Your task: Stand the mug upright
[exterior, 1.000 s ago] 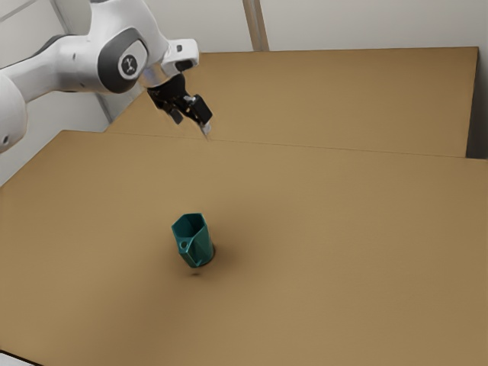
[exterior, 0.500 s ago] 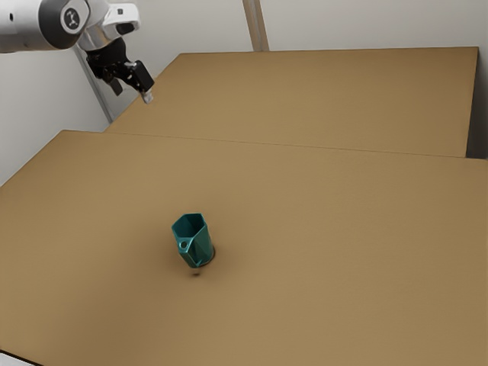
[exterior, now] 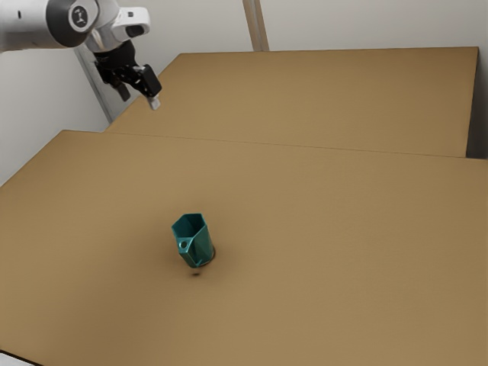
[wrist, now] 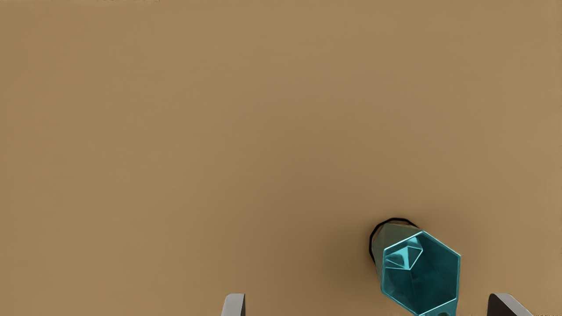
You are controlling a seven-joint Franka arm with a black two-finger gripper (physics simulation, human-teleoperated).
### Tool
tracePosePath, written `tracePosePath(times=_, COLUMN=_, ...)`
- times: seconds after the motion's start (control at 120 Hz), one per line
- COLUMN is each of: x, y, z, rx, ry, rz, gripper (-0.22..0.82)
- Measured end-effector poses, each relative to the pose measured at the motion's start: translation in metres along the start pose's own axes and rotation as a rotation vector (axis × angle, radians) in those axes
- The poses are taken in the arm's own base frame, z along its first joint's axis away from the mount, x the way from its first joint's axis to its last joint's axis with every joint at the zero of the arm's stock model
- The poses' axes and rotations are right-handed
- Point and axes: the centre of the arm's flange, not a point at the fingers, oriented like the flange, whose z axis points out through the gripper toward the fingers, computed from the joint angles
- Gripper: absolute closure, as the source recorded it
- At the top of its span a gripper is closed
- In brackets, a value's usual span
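In the exterior view my gripper (exterior: 140, 99) hangs high over the table's far left part, well away from the teal mug (exterior: 195, 242). That mug stands upright on the table with its hexagonal opening facing up and nothing touching it. Seen from the hand, the mug (wrist: 419, 274) has its rim toward the camera, and part of its handle is cut off by the picture's edge. The fingertips of my gripper (wrist: 366, 307) are wide apart, with no contact on the mug, which lies far below them.
The brown table (exterior: 320, 252) spreads beneath the arm. Behind it rises a brown panel (exterior: 328, 99) of the same colour, with a pale wall (exterior: 366, 23) beyond. A dark gap shows at the panel's right end in the exterior view.
Over the last second the arm has drawn back toward the exterior view's upper left, then shifted slightly right and down. The mug has stayed where it was.
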Motion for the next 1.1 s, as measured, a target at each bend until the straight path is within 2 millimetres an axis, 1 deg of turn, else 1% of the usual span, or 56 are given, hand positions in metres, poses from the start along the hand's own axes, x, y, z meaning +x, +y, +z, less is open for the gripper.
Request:
tracePosePath(times=0.083, x=0.001, y=0.003, z=0.0, rx=-0.002, ry=-0.002, rz=0.004, gripper=0.0)
tracePosePath(times=0.175, x=0.0, y=0.002, z=0.0, rx=-0.003, ry=-0.003, rz=0.001, gripper=0.0)
tracePosePath(times=0.483, x=-0.006, y=-0.018, z=0.001, rx=0.001, ry=-0.007, rz=-0.039, gripper=0.0)
tracePosePath(times=0.625, x=-0.007, y=-0.023, z=0.001, rx=0.002, ry=-0.008, rz=-0.048, gripper=0.0)
tracePosePath(times=0.75, x=-0.007, y=-0.021, z=0.001, rx=0.002, ry=-0.008, rz=-0.046, gripper=0.0)
tracePosePath(times=1.1, x=-0.003, y=-0.008, z=0.001, rx=-0.001, ry=-0.007, rz=-0.023, gripper=0.0)
